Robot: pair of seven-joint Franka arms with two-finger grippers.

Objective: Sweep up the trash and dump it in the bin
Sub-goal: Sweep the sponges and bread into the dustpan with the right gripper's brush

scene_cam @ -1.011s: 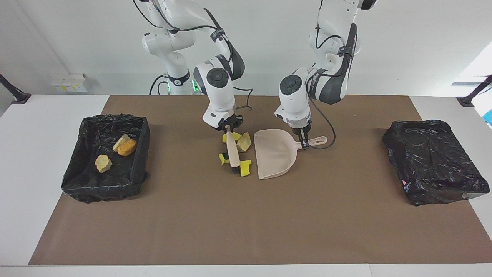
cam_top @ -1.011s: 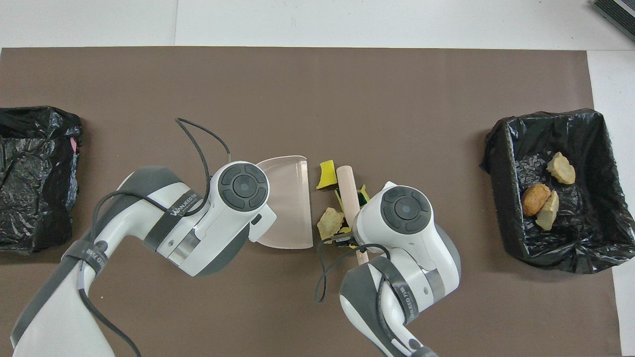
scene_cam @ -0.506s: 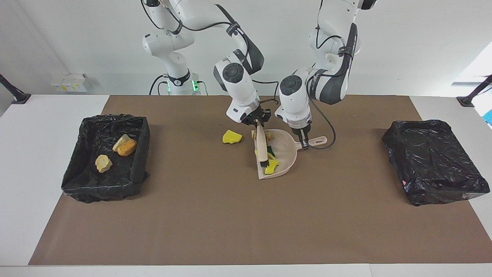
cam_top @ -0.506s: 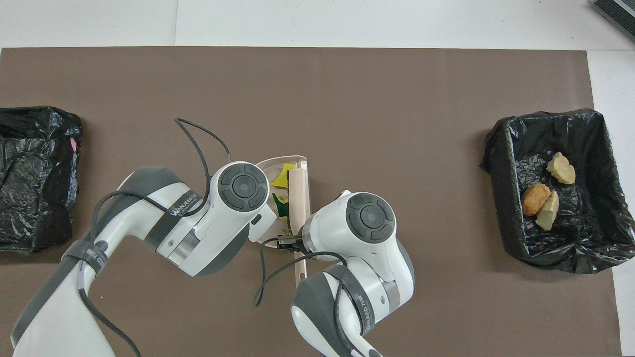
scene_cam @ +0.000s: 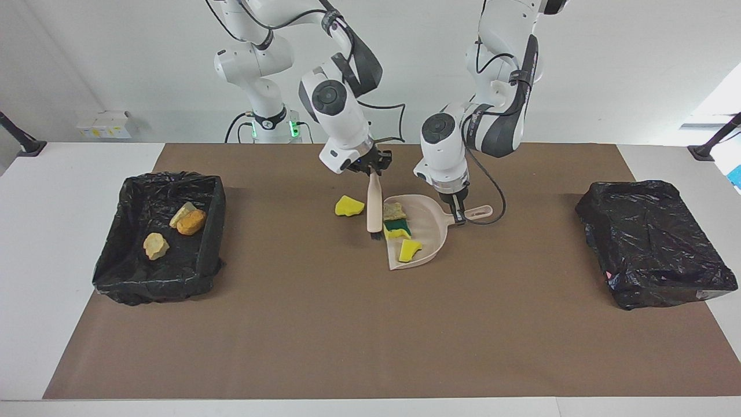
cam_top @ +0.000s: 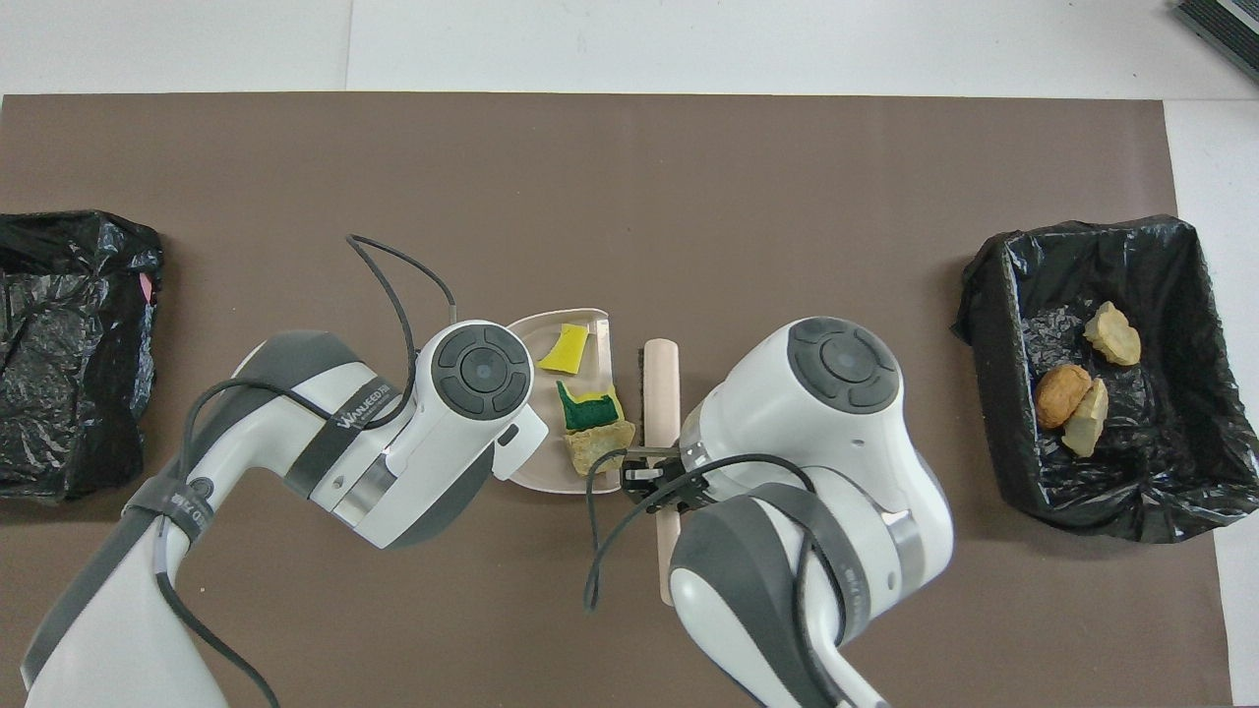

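My left gripper (scene_cam: 458, 212) is shut on the handle of the beige dustpan (scene_cam: 427, 227), which lies flat mid-mat. In the pan (cam_top: 525, 335) are a yellow sponge bit (scene_cam: 409, 250), a green-and-yellow sponge bit (cam_top: 587, 411) and a pale beige lump (scene_cam: 393, 209). My right gripper (scene_cam: 372, 169) is shut on the beige hand brush (scene_cam: 374, 204), which is held roughly level, bristles down, just outside the pan's mouth. One yellow sponge bit (scene_cam: 349, 205) lies on the mat beside the brush, toward the right arm's end. It is hidden under the right arm in the overhead view.
A black-lined bin (scene_cam: 173, 269) at the right arm's end holds two beige lumps and an orange-brown lump (cam_top: 1061, 394). A second black-lined bin (scene_cam: 654, 243) sits at the left arm's end. Brown mat covers the table's middle.
The brush swept two sponge bits and a beige lump into the dustpan, then lifted back out toward the right arm's end. One yellow sponge bit stayed on the mat. The left arm held still.
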